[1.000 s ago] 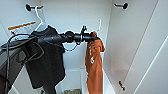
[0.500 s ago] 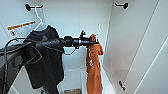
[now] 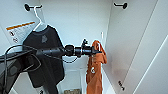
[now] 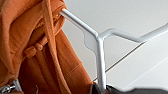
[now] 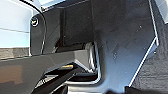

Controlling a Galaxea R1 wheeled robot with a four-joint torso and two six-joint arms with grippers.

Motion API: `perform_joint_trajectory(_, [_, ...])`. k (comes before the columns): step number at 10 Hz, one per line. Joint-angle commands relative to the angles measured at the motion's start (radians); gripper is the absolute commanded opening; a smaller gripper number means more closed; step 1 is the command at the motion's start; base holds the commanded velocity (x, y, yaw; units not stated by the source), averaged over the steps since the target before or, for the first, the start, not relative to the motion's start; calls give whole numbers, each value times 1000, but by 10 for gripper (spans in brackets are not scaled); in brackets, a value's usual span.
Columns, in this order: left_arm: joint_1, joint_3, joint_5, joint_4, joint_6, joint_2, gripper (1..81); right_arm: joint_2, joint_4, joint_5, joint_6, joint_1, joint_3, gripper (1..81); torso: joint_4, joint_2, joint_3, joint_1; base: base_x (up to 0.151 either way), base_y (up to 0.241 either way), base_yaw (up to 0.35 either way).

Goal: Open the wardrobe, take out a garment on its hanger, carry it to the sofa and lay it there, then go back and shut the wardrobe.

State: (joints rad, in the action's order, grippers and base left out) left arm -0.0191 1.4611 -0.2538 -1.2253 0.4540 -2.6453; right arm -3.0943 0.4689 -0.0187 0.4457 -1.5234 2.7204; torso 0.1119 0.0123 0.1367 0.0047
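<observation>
dark shirt (image 3: 46, 53) hangs on its own white hanger from the wardrobe (image 3: 75, 22) rail hook, well apart from the fingers, beside the arm's forearm. left gripper (image 3: 98, 51) is at the hanger (image 4: 100, 50) of the garment (image 3: 95, 67); the fingers appear pinched on the hanger stem, with the orange fabric bunched just beside them. risk: the top sits lopsided on one hanger arm and may slide off if tilted. risk: the arm cable may snag the dark shirt. right gripper finger state: open.
</observation>
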Motion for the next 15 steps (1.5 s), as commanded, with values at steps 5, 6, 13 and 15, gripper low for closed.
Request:
perform_joint_trajectory(5, [-132,-120,76,-11,57,66,10,-7,10,46,-2,33,-5,811,1,0,0,0,0,0,0])
perform_joint_trajectory(6, [-130,-122,74,-11,57,73,10,-7,10,48,-2,33,-5,811,1,0,0,0,0,0,0])
perform_joint_trajectory(13, [-123,-128,74,-13,57,76,10,-7,10,48,-4,33,-5,811,1,-1,-1,0,-63,0,0])
perform_joint_trajectory(15, [-113,-126,74,-13,57,70,10,-7,10,48,-4,33,-5,811,1,-1,-1,0,-84,0,0])
